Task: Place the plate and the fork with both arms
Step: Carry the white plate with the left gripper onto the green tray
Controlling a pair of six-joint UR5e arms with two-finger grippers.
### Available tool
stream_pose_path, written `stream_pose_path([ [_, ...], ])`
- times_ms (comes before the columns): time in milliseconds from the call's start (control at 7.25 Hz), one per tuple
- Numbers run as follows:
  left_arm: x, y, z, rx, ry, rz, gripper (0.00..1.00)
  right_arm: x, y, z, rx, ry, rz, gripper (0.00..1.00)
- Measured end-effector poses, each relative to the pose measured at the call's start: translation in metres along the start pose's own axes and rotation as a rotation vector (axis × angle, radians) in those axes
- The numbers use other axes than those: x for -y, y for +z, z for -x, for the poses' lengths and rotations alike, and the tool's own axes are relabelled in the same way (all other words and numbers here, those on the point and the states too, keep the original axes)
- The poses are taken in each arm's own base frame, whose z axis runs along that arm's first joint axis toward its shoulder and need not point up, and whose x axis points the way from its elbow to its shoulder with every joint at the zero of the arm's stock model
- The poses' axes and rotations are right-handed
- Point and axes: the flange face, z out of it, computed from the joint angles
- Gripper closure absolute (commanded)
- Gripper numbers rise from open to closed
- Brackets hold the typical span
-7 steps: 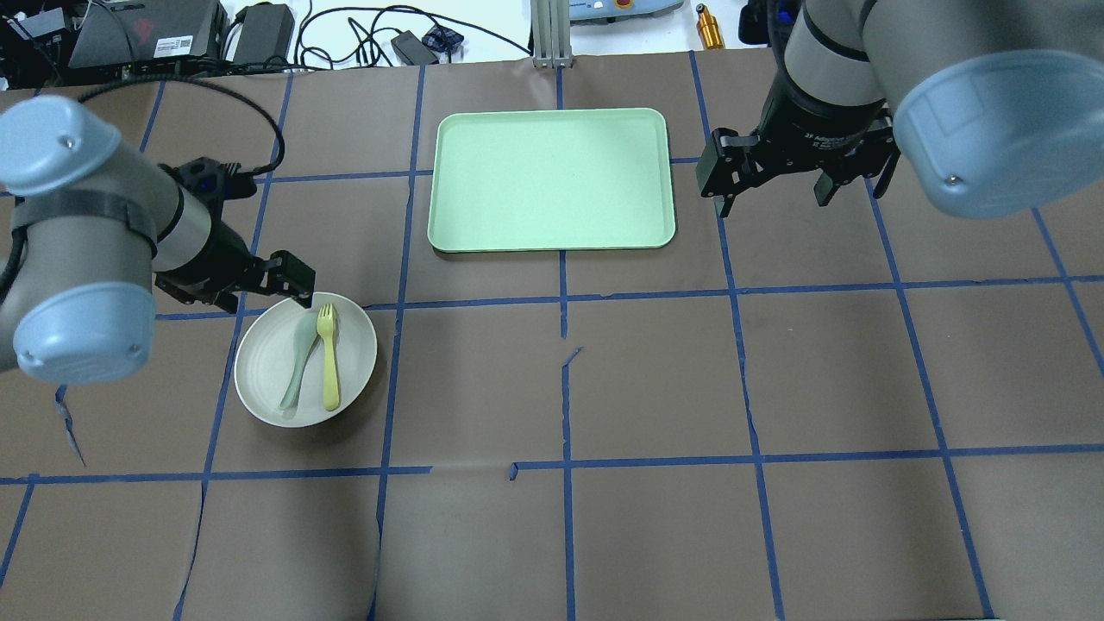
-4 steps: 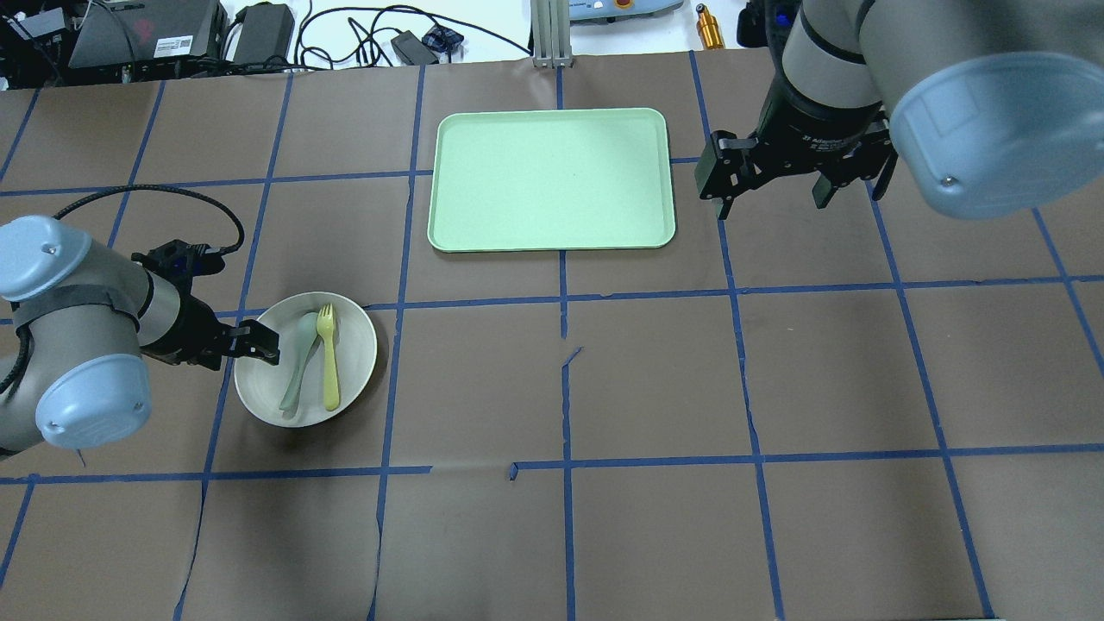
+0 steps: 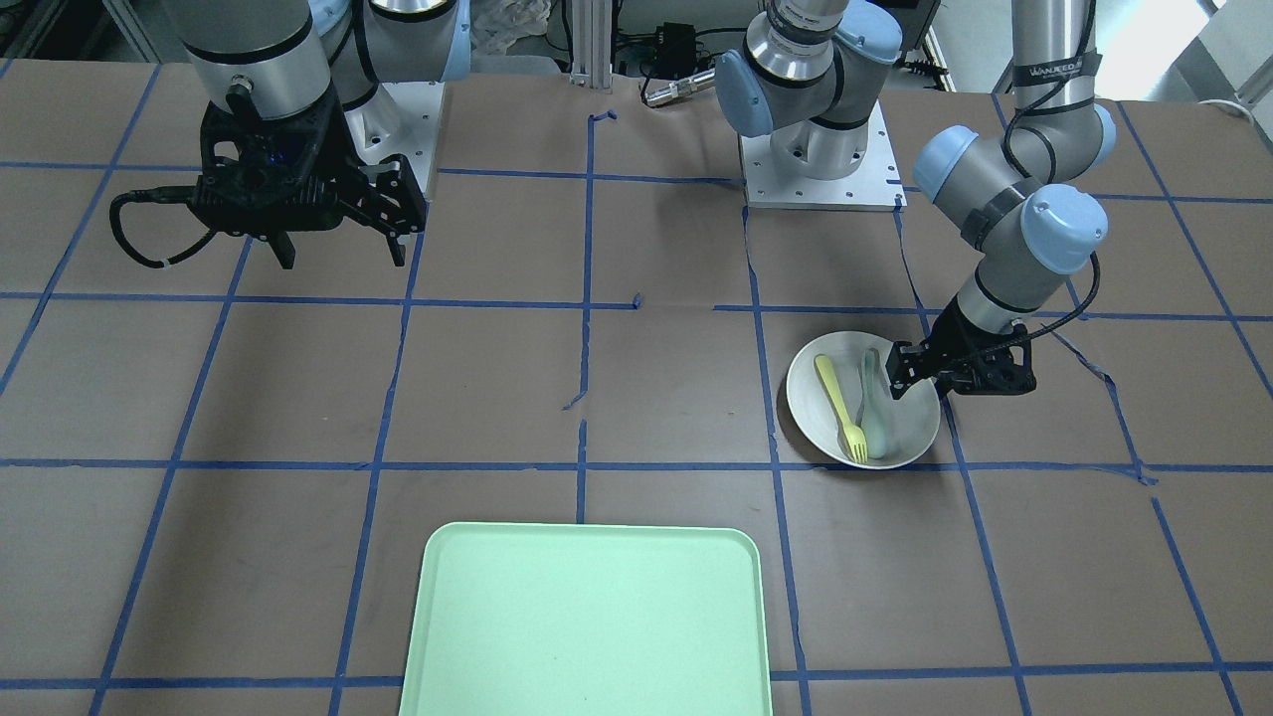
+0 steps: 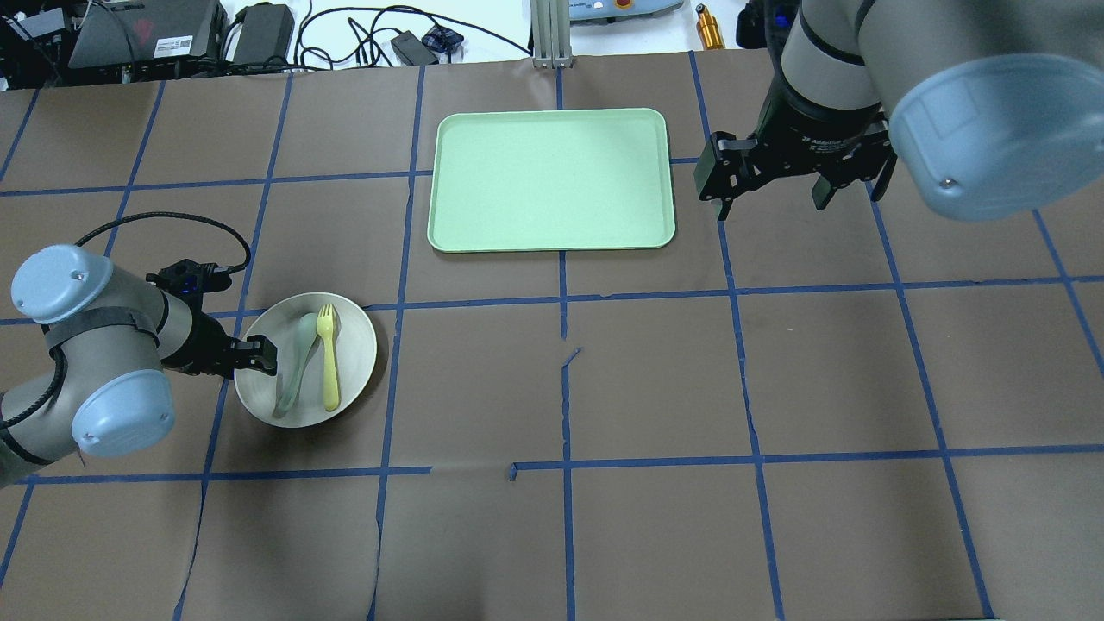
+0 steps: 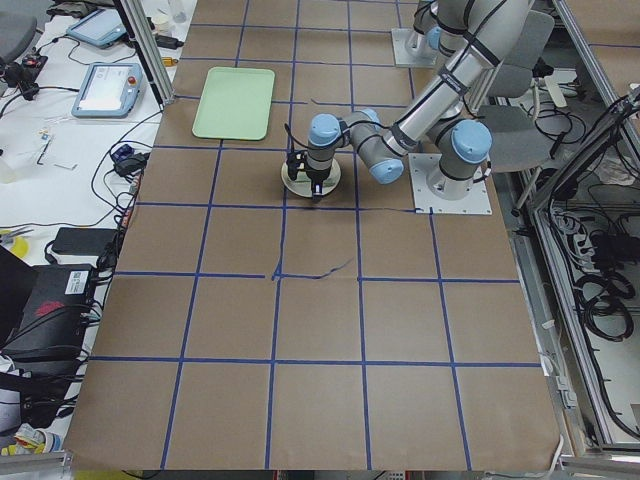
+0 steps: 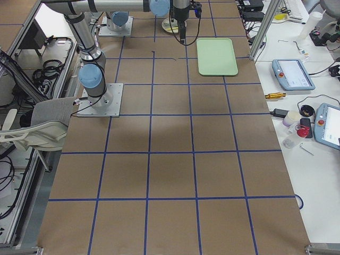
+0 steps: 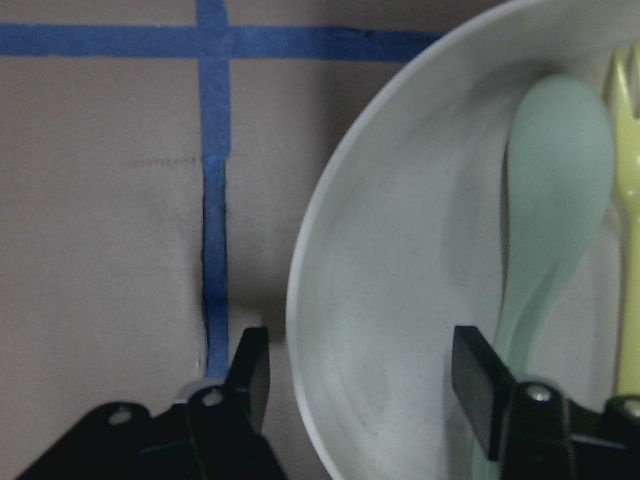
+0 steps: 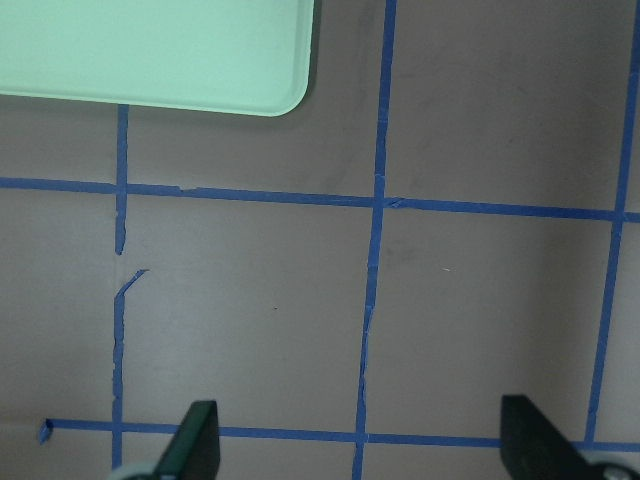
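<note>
The white plate (image 4: 354, 349) sits at the table's left with the pale-yellow fork (image 4: 329, 362) and a grey-green spoon (image 4: 291, 371) lying in it. My left gripper (image 4: 256, 355) is open and low at the plate's left rim. In the left wrist view the left gripper (image 7: 360, 390) straddles the rim of the plate (image 7: 400, 300), one finger outside it and one inside by the spoon (image 7: 555, 180). The fork (image 7: 628, 200) shows at that view's right edge. My right gripper (image 4: 770, 200) is open and empty, raised to the right of the tray.
The mint-green tray (image 4: 552, 179) lies at the far middle of the table, and its corner shows in the right wrist view (image 8: 150, 50). Cables and boxes lie beyond the far edge. Blue tape lines grid the brown table cover.
My left arm has swung back and down. Its gripper moved from the plate's far rim to its left rim and now straddles it. The right arm barely moved.
</note>
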Motion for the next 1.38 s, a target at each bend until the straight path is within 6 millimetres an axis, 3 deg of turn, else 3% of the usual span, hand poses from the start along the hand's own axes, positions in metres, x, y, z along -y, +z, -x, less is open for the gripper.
stream_pose_path([
  [690,0.019,-0.009,0.004,-0.026,-0.005,0.032,1.00,-0.001,0.001,0.004,0.000,-0.007,0.002,0.00],
  [966,0.062,-0.044,0.001,-0.173,-0.046,0.040,1.00,-0.001,0.001,0.004,0.000,-0.008,0.002,0.00],
  [1103,0.082,-0.062,-0.010,-0.263,-0.078,0.033,1.00,-0.001,0.001,0.005,0.000,-0.009,0.002,0.00],
  [1241,0.101,-0.070,-0.032,-0.331,-0.084,0.021,1.00,-0.002,0.001,0.005,0.001,-0.011,0.003,0.00],
  [1379,0.126,-0.071,-0.068,-0.369,-0.065,0.014,1.00,-0.002,0.002,0.006,0.001,-0.013,0.003,0.00],
])
